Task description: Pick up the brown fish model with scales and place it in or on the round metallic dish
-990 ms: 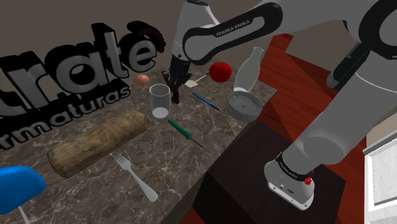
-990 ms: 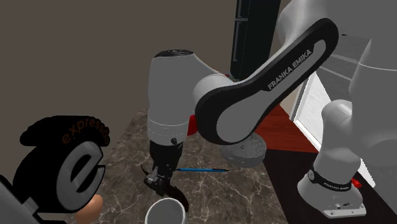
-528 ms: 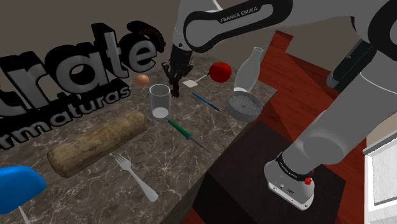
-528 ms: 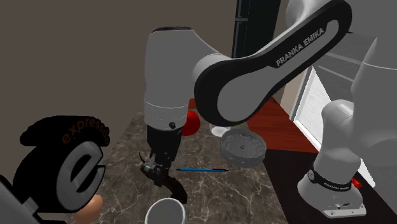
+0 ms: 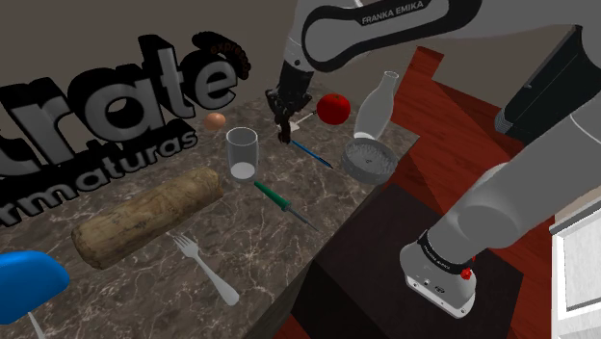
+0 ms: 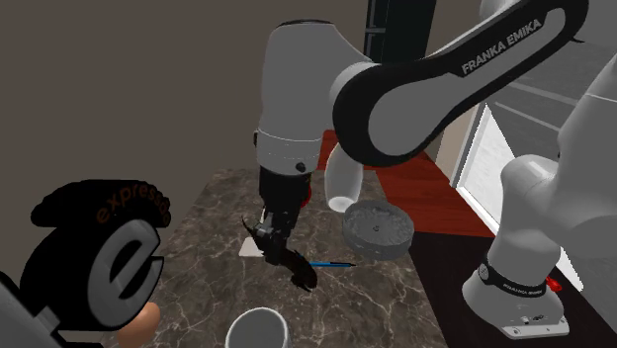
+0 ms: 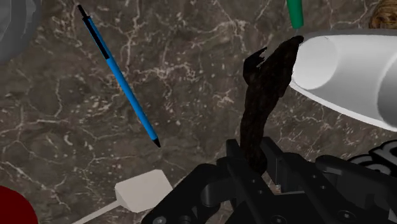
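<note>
Presently the dark brown fish (image 7: 264,95) is pinched by one end between the fingers of the black hand (image 7: 257,162) and is held clear above the marbled counter (image 5: 241,236). A blue pen (image 7: 121,83) is seen on the counter beneath, a little to one side. The round grey dish (image 6: 377,247) is set nearby, apart from the fish.

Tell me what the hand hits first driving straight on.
Likely the marble tabletop between the blue pen and the glass, the dark fish in the hand touching first; depth unclear.
</note>
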